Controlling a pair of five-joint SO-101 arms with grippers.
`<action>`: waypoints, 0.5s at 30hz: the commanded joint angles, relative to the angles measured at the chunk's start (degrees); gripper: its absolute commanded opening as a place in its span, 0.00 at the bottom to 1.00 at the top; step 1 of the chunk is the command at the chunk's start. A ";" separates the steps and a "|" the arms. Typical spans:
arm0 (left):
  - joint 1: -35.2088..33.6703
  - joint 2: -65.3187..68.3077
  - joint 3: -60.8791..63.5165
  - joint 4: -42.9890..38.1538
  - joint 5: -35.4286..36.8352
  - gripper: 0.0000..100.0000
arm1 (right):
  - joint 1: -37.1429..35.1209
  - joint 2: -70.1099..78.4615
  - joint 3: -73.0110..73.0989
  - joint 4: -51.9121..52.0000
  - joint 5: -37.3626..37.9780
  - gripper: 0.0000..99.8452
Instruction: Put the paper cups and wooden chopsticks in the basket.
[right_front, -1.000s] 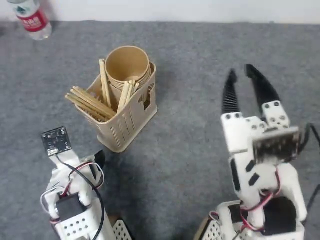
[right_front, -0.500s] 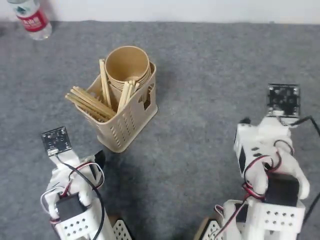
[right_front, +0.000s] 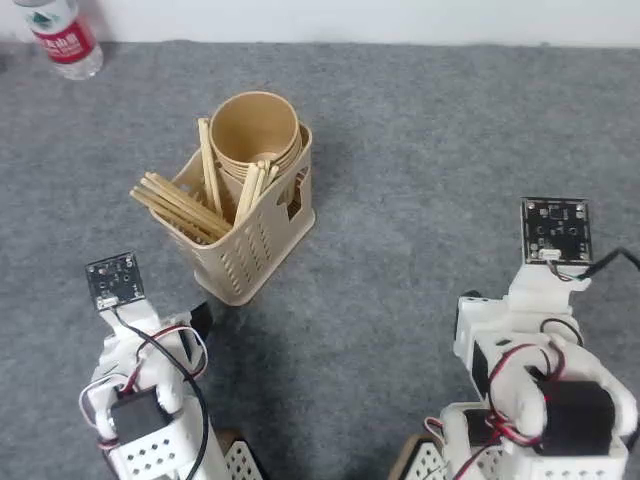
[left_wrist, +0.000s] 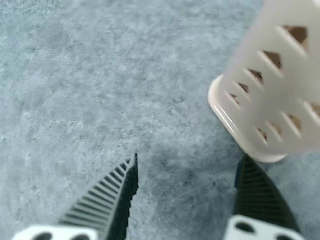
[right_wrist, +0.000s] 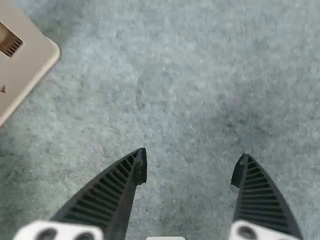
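Observation:
A beige slotted basket stands on the grey carpet left of centre. Stacked paper cups sit in its far end and several wooden chopsticks lean out over its left rim. Both arms are folded back at the near edge, one at the left and one at the right. My left gripper is open over bare carpet, with the basket's lower corner just beyond one fingertip. My right gripper is also open and holds nothing, with carpet below it.
A plastic bottle with a red label lies at the far left corner. The basket's corner shows in the right wrist view. Open carpet lies between the arms and to the right of the basket.
The right arm has pulled back from its stretched-out pose and folded up at the near right edge. The left arm, basket, cups and chopsticks have not moved.

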 joint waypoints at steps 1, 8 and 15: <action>0.35 -0.88 -5.67 -0.70 -7.03 0.30 | 0.22 -1.98 4.66 -2.59 0.44 0.28; 0.44 -0.88 -23.96 -0.70 -12.75 0.30 | 2.07 -15.69 18.46 -14.20 0.88 0.28; 11.25 -0.53 -40.48 8.88 -13.63 0.30 | -1.36 -31.87 32.18 -16.22 0.53 0.28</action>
